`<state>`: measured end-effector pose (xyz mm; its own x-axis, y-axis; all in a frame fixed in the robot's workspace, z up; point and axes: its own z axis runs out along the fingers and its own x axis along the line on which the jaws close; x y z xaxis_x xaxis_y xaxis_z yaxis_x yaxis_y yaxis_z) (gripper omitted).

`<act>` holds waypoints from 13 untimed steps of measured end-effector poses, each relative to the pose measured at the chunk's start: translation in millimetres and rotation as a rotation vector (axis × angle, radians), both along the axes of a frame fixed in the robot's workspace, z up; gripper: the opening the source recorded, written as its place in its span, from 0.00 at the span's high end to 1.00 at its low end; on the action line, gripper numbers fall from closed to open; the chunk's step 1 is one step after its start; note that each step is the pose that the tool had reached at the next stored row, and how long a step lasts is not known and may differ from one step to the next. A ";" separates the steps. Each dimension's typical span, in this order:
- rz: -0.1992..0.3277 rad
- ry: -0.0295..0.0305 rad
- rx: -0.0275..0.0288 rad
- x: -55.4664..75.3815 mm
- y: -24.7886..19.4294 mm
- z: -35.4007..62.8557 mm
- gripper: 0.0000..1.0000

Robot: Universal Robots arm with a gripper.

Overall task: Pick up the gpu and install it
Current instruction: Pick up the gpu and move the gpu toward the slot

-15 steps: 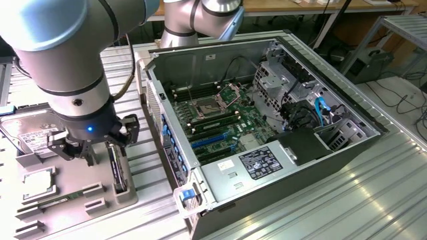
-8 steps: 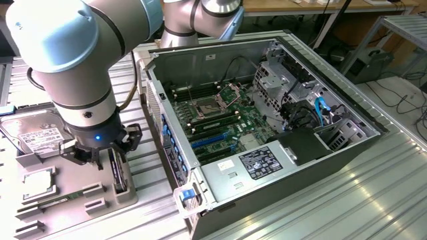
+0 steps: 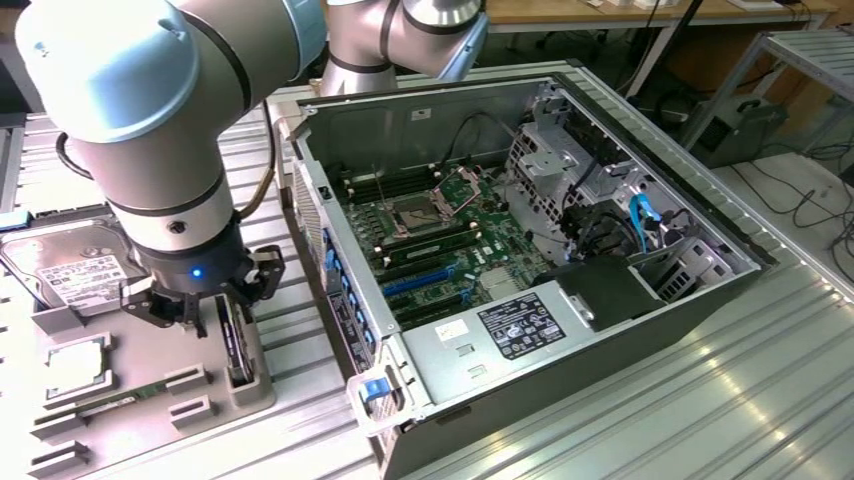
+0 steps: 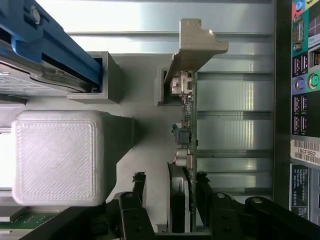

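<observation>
i'm at the pick, as i read it. the gripper [image 3: 214, 318] is down at the grey tray [image 3: 147, 345] on the exterior view's left, right over the gpu [image 3: 238, 352], which stands on edge in its slot on the tray's right side, just beside the open computer case [image 3: 441, 400]. in the wrist view the gpu [image 4: 186, 135] runs edge-on away from the gripper [image 4: 169, 182], bracket at its far end. i cannot tell whether the gripper has clamped the card or only brackets it. to do this well i'd want the card centred in the grip, which to me looks a touch off-centre, contact on bare board rather than on components, and the wrist square to the slot so nothing twists.
</observation>
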<state>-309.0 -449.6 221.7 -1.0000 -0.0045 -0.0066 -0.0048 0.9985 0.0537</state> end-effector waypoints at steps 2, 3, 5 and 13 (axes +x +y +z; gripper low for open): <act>0.000 0.0001 0.0000 0.0 0.0 0.0 0.49; 0.000 0.0002 -0.0001 0.1 -0.2 0.0 0.49; 0.000 0.0000 0.0000 0.2 -0.5 -0.1 0.49; 0.000 0.0000 0.0000 0.7 -1.2 -0.4 0.50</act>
